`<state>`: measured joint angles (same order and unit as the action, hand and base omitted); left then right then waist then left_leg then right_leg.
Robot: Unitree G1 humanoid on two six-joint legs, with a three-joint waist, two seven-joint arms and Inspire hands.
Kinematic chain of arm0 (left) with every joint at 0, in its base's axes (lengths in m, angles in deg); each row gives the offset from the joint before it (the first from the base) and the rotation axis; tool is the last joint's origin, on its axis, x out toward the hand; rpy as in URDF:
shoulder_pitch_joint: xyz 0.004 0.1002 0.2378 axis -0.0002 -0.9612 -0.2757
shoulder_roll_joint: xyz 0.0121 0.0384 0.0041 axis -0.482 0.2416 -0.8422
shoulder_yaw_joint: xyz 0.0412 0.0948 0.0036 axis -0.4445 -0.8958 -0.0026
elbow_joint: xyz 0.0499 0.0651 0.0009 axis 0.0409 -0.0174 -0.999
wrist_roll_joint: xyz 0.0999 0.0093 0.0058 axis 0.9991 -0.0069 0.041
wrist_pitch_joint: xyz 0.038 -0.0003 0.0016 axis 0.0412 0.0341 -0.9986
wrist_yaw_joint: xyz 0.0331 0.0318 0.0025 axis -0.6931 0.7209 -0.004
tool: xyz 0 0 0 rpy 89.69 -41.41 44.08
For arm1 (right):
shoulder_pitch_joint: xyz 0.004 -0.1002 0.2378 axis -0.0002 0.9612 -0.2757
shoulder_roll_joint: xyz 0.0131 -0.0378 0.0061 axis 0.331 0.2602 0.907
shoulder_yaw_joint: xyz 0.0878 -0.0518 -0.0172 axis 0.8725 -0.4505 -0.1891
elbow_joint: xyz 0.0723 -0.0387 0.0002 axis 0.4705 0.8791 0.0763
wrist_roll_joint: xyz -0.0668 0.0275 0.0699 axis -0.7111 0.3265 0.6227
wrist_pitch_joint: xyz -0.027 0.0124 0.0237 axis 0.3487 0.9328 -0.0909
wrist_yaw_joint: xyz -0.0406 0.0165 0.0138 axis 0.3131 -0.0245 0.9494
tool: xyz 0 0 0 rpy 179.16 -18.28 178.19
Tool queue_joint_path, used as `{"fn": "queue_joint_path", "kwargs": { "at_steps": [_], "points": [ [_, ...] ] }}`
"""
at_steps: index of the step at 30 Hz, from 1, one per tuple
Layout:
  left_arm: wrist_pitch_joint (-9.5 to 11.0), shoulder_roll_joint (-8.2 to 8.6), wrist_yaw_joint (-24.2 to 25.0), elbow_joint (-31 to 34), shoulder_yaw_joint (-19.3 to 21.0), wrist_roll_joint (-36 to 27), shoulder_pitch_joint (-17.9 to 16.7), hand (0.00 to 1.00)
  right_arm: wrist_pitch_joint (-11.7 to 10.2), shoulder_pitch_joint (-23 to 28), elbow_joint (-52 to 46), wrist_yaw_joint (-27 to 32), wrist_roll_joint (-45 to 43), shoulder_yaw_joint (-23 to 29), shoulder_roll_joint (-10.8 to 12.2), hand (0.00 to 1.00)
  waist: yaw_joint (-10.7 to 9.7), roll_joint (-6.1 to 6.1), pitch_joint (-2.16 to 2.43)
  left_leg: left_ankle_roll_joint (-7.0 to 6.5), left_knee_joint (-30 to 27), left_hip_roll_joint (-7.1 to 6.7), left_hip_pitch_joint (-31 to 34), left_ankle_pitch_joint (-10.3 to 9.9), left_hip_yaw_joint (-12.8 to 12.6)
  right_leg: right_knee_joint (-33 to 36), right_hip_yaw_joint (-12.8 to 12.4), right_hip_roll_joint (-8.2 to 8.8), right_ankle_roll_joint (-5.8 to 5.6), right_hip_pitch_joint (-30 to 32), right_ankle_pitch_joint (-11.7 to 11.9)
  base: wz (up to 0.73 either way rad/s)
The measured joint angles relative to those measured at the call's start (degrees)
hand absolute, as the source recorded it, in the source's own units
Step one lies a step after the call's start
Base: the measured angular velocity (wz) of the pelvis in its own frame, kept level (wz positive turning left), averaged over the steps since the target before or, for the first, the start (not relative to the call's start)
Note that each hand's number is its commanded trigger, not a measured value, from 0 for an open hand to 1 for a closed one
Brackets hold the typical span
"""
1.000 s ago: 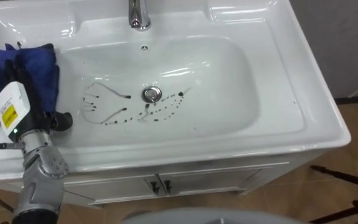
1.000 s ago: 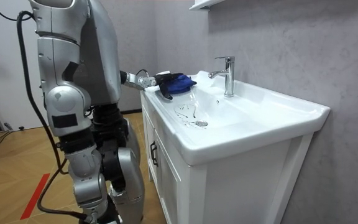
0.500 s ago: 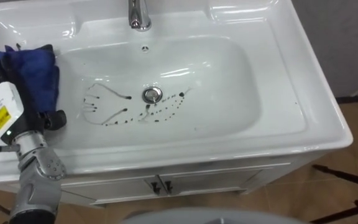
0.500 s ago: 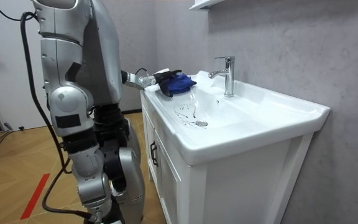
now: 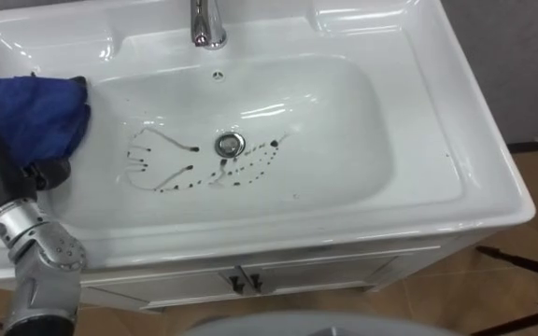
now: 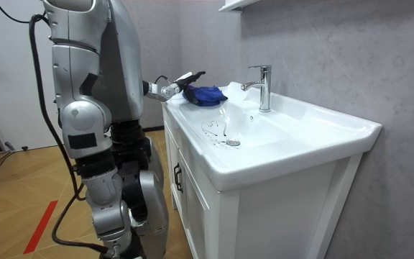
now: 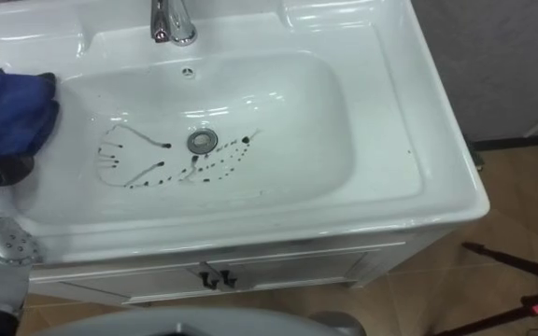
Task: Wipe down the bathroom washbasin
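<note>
In the left eye view, the blue cloth (image 5: 34, 117) lies bunched on the worktop's left rim, just beside the basin (image 5: 353, 121) and not in it. The left hand (image 5: 35, 175) comes in at the lower left, its dark thumb just short of the cloth's near edge. I cannot tell whether the two touch. Dark marks (image 5: 194, 166) trail across the basin floor left of and below the drain (image 5: 230, 144), with the tap (image 5: 208, 23) behind them.

In the room view, the robot stands in front of the vanity's doors. The left hand (image 6: 180, 81) is raised over the rim with its fingers straight and spread, holding nothing. The cloth (image 6: 205, 95) lies just ahead of and below its fingertips.

In the right eye view, the cloth (image 7: 7, 112) sits beyond the left hand (image 7: 3, 171), towards the tap side. The marks (image 7: 162, 168) lie to the cloth's right, down in the bowl. The hand most likely needs to reach forward and down to the cloth, then sweep it right.
</note>
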<state>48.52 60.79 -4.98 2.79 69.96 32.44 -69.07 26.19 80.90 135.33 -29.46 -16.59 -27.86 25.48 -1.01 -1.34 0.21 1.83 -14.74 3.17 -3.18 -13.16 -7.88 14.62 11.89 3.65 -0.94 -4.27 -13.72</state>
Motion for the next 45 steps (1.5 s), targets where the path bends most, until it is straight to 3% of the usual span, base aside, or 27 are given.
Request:
{"fn": "queue_joint_path", "kwargs": {
  "at_steps": [4, 10, 14, 31, 37, 40, 45],
  "points": [
    [0.10, -0.04, 0.79, -0.04, 2.12, 0.03, -0.80, 0.00, 0.29, -0.04, 0.29, -0.78, -0.52, 1.04, 0.01, 0.00, 0.40, 0.66, 0.17, 0.00, 0.18, -0.04, -0.28, 0.00, -0.02, 0.10, -0.53, 0.01, 0.01, 0.22, -0.16, -0.04],
    [-0.36, 0.27, 3.98, -0.29, 2.07, 0.03, -0.81, 0.00, 2.53, 0.54, 0.18, -1.30, -0.23, 0.99, 0.01, 0.00, 1.88, 1.27, 0.32, 0.00, -0.11, -0.04, -0.08, -0.01, 0.35, 0.27, -0.19, 0.02, 0.03, 0.15, -0.14, 0.03],
    [-1.88, 0.80, 4.78, -0.71, 0.99, 0.02, -0.78, 0.00, 2.62, 0.61, -0.98, -1.29, 0.70, 0.98, 0.01, 0.00, 1.83, 0.97, 0.42, 0.01, -0.52, -0.03, 0.31, -0.01, 0.57, 0.24, 0.05, 0.01, 0.05, 0.13, -0.13, 0.02],
    [-3.71, 1.36, 9.46, -0.73, 0.43, 0.05, -0.43, 0.00, 2.81, 1.20, -1.80, -1.42, 1.96, 0.86, 0.00, 0.00, 1.55, 0.53, 0.39, 0.01, -0.73, -0.03, 0.99, -0.01, 1.06, 0.13, 0.87, 0.08, 0.12, 0.37, -0.19, 0.01],
    [-5.87, 1.30, 13.97, 2.08, 0.64, 0.22, -0.40, 0.00, 3.80, 1.26, -1.98, -2.15, 1.91, 1.03, -0.02, 0.00, 1.63, 0.42, 0.42, 0.01, -0.80, -0.04, 0.96, -0.01, 0.98, 0.13, 0.78, 0.11, 0.12, 0.33, -0.18, 0.00],
    [-7.95, 1.12, 16.70, 3.97, 0.64, 0.11, -0.40, 0.00, 3.92, 1.26, -1.97, -2.86, 1.93, 1.66, -0.02, 0.00, 1.49, -0.01, 0.48, 0.01, -0.80, -0.03, 0.82, -0.01, 1.01, 0.12, 0.85, 0.11, 0.12, 0.15, -0.18, 0.00],
    [-10.68, -0.09, 21.37, 5.55, 0.59, 0.09, 0.05, 0.00, 5.54, 1.03, -1.74, -3.11, 1.86, 2.13, -0.26, 0.00, 1.41, -0.12, 0.16, 0.01, -0.69, -0.05, 0.73, -0.01, 1.01, 0.14, 0.86, 0.11, 0.12, 0.09, -0.18, 0.00]
  ]
}}
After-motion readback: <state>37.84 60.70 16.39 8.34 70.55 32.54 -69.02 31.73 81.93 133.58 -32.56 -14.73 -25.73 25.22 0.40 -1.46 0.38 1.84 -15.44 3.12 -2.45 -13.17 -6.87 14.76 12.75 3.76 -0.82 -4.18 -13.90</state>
